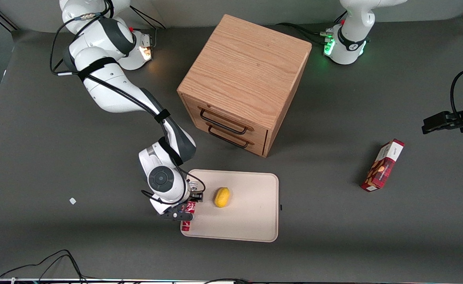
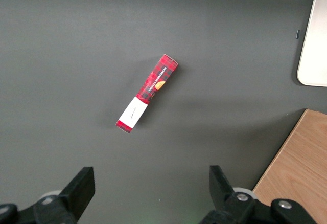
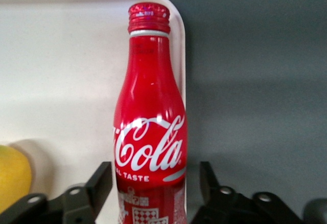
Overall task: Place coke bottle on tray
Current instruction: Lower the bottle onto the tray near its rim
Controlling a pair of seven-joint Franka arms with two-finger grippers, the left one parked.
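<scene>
The red coke bottle lies on its side along the edge of the cream tray that faces the working arm's end of the table. Its body partly overlaps the rim, and its red cap sits by the tray's rounded corner nearest the front camera. My gripper hangs over the bottle's lower body and is open. One of the fingers stands on each side of the bottle, and a gap shows between bottle and finger.
A yellow lemon rests on the tray close beside the bottle. A wooden cabinet with two drawers stands farther from the front camera than the tray. A red snack box lies toward the parked arm's end.
</scene>
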